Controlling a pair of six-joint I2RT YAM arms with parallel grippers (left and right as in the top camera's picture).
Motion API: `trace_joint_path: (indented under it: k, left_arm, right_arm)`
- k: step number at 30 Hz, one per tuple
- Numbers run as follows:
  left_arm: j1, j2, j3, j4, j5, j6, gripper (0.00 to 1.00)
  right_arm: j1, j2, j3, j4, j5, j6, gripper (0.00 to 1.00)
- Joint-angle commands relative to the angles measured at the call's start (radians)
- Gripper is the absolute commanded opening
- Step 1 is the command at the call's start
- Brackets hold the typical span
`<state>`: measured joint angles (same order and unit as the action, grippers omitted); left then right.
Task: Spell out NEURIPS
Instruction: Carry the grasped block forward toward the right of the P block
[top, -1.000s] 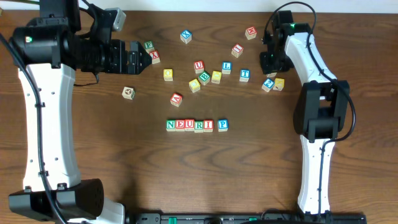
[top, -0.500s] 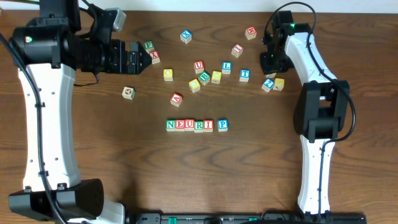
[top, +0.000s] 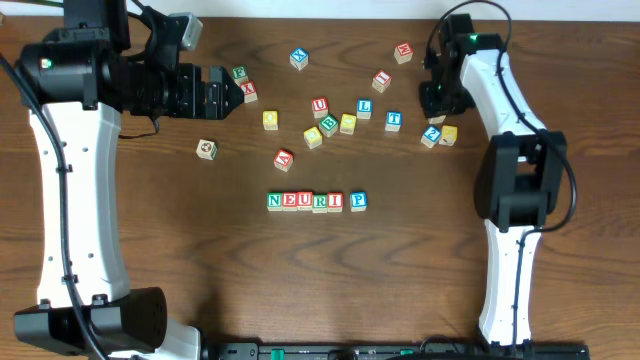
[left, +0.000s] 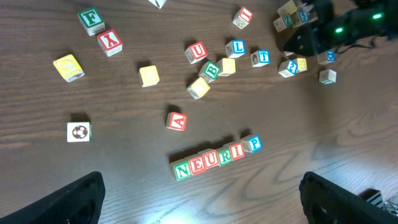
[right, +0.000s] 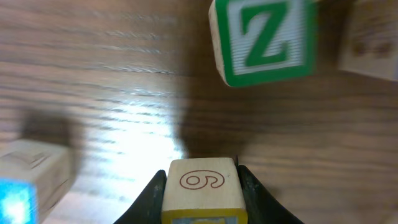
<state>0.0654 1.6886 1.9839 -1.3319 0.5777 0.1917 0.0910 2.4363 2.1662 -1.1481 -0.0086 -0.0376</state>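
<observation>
A row of wooden cubes (top: 317, 201) near the table's middle reads N, E, U, R, I, then P (top: 358, 201) after a small gap. The left wrist view shows the same row (left: 216, 157). My right gripper (top: 436, 100) is at the far right among loose cubes. In the right wrist view it (right: 202, 186) is shut on a yellow-faced cube (right: 201, 180) whose upper wooden face bears a red looped mark. My left gripper (top: 225, 92) hangs open at the far left; its dark fingertips (left: 68, 199) frame the row and loose cubes in its own view.
Loose cubes lie scattered behind the row: a red U (top: 319, 105), blue L (top: 365, 106), blue T (top: 393, 120), red A (top: 284, 159), a ball-printed cube (top: 206, 148) and several more. A green Z cube (right: 264, 40) sits just beyond my right fingers.
My right jaws have narrowed onto the yellow-faced cube, and the right arm has shifted very slightly. The left arm and the row have not moved.
</observation>
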Motion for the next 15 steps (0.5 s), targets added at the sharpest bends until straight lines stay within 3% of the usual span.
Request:
trace_joint_path:
  k: [1,7,15]
  left_arm:
    - [0.003,-0.008,0.016,-0.003,0.009,0.014,0.98]
    - [0.003,-0.008,0.016,-0.003,0.009,0.014,0.98]
    - [0.003,-0.008,0.016,-0.003,0.009,0.014,0.98]
  right_arm:
    - [0.008,-0.127,0.011,-0.01,-0.01,-0.001,0.25]
    - [0.009,-0.249,0.011,-0.122,-0.01,0.085,0.2]
    - [0.05,-0.318,0.01,-0.311,-0.036,0.161,0.07]
